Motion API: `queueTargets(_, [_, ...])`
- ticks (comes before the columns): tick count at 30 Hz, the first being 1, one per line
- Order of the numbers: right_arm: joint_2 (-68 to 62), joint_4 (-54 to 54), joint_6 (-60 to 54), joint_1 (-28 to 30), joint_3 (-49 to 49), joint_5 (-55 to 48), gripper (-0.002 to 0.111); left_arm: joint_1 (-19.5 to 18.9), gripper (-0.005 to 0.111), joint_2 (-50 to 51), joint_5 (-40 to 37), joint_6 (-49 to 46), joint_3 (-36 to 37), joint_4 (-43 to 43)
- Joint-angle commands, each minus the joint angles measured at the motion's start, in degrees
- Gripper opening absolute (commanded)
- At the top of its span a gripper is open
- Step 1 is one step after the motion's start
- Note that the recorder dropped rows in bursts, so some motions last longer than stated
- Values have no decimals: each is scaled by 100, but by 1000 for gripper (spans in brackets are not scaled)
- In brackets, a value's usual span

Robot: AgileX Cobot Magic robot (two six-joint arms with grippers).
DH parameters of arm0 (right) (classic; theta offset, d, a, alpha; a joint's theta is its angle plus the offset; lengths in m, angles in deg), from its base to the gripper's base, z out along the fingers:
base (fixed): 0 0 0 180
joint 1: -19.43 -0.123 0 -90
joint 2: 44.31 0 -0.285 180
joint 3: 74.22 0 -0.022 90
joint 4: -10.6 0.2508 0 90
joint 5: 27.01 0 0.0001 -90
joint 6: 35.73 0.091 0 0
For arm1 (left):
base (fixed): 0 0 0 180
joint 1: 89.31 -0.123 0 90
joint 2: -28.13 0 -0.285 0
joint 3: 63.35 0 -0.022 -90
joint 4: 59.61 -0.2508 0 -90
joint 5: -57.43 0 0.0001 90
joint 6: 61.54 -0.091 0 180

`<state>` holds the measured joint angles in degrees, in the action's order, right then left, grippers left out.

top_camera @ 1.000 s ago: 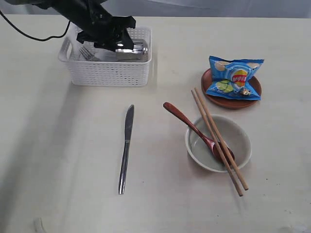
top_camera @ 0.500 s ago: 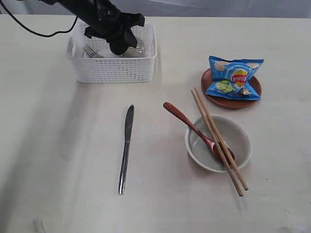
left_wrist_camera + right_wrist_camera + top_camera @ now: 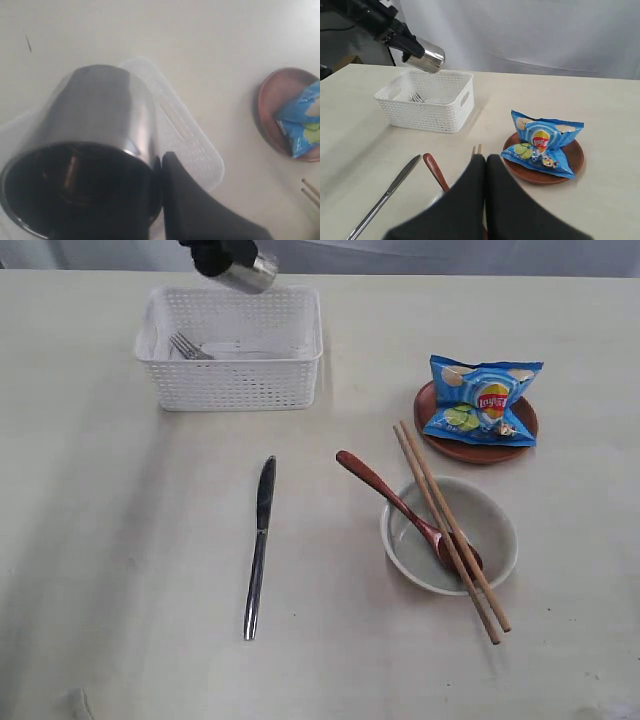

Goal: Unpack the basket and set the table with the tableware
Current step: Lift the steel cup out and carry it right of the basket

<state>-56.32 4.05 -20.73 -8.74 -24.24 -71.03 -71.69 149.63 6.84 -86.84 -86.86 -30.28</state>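
Note:
High over the back of the white basket (image 3: pixel 235 385), my left gripper (image 3: pixel 222 252) is shut on the rim of the steel cup (image 3: pixel 248 273), which hangs tilted. Up close, one finger (image 3: pixel 195 205) presses the cup (image 3: pixel 95 115) wall from outside and the other is hidden inside. A fork (image 3: pixel 185 345) lies in the basket. On the table (image 3: pixel 120 540) lie the knife (image 3: pixel 260 545), and the bowl (image 3: pixel 497 530) with the wooden spoon (image 3: pixel 375 485) and chopsticks (image 3: pixel 425 485) across it. My right gripper (image 3: pixel 486 159) is shut and empty, above the bowl.
A blue chip bag (image 3: pixel 483 400) sits on the brown plate (image 3: pixel 480 453) at the right, behind the bowl. The knife lies between the basket and the front edge.
My left gripper has shut on the cup and lifted it up out of the basket. The basket slid a little to the right. The right arm has not moved.

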Motion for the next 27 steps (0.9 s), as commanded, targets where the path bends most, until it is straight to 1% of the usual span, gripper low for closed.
queueTargets(1, [3, -1, -21, -13, 6, 16, 0, 288, 0, -404, -197, -585, 31, -381])
queueTargets(7, [3, -1, -21, -13, 6, 16, 0, 1110, 0, -537, -971, -1221, 31, -1345])
queueTargets(8, [3, -1, -21, -13, 6, 16, 0, 1311, 0, -537, -995, -1337, 31, -1500])
queueTargets(9, [3, -1, -21, -13, 6, 16, 0, 1449, 0, -537, -970, -1433, 31, -1636])
queueTargets(12, [3, -1, -21, -13, 6, 8, 0, 1913, 0, -537, -563, -1545, 31, -2125])
queueTargets(14, [3, -1, -21, -13, 6, 8, 0, 2187, 0, -495, -370, -1654, 31, -2584])
queueTargets(17, [3, -1, -21, -13, 6, 8, 0, 2561, 0, -361, -397, -1837, 31, -2986])
queueTargets(21, [3, -1, -21, -13, 6, 8, 0, 2917, 0, -199, -411, -2311, 31, -3109])
queueTargets(23, [3, -1, -21, -13, 6, 8, 0, 2996, 0, -78, -387, -2510, 31, -3163])
queueTargets(27, [3, -1, -21, -13, 6, -3, 0, 3052, 0, 207, -467, -2403, 31, -3707])
